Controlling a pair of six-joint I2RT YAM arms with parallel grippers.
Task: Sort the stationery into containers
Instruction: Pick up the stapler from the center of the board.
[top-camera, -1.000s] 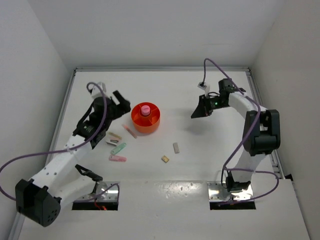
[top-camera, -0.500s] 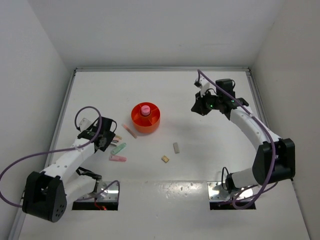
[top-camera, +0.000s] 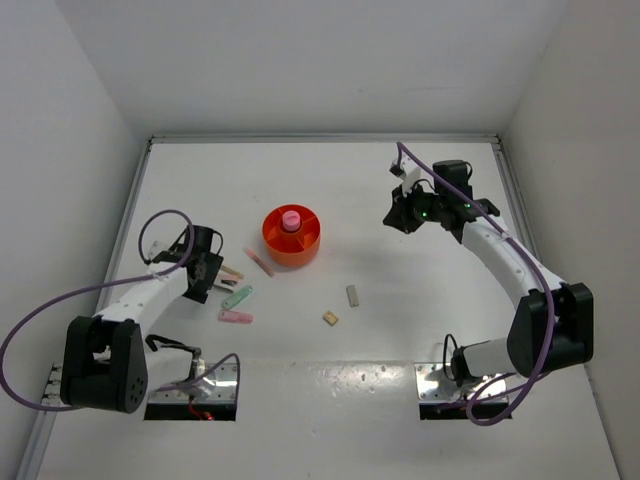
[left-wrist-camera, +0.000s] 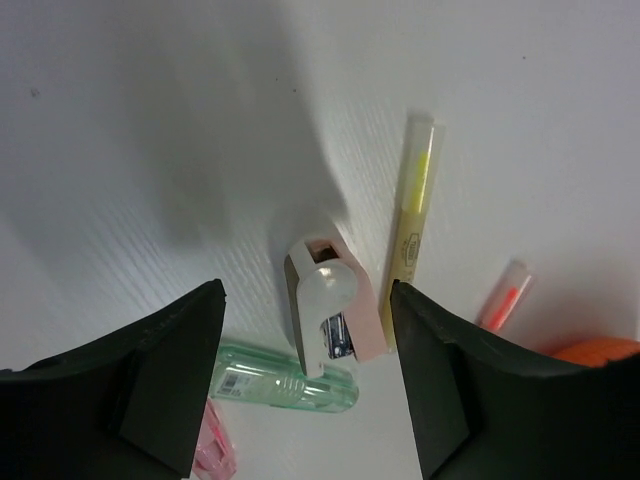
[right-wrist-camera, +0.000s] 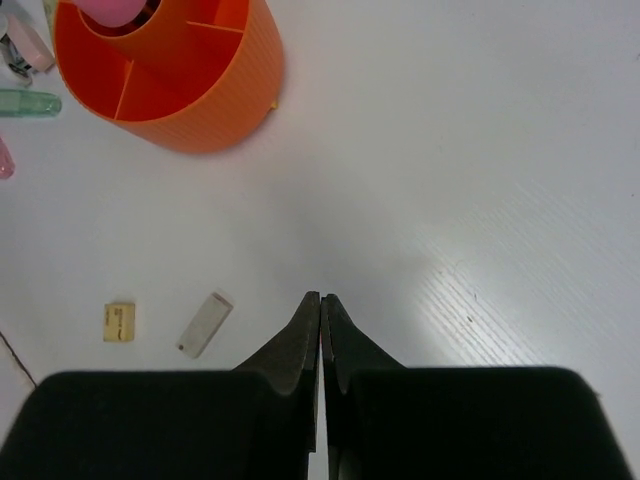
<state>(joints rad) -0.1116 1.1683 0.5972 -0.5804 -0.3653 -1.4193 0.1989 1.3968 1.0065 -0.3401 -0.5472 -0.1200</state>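
Observation:
The round orange tub (top-camera: 291, 240) stands mid-table with the pink-magenta capsule (top-camera: 290, 218) upright in its central cup. Left of it lie the sticks. My left gripper (top-camera: 205, 275) is open and empty, low over them. In the left wrist view its jaws (left-wrist-camera: 305, 292) straddle a white-and-pink piece (left-wrist-camera: 330, 320), with a tan-yellow stick (left-wrist-camera: 412, 225), a mint stick (left-wrist-camera: 285, 378) and a pink-orange stick (left-wrist-camera: 503, 295) beside it. Two beige blocks (top-camera: 352, 295) (top-camera: 330, 318) lie nearer the front. My right gripper (top-camera: 393, 220) is shut and empty, above bare table right of the tub (right-wrist-camera: 200, 90).
A pastel pink stick (top-camera: 236, 317) lies nearest the front of the stick group. White walls enclose the table on three sides. In the right wrist view both blocks (right-wrist-camera: 119, 321) (right-wrist-camera: 205, 324) lie left of my shut fingers (right-wrist-camera: 321, 297).
My left gripper has drawn back from beside the tub, leftward and down over the sticks. My right arm swung its elbow outward, its gripper staying right of the tub.

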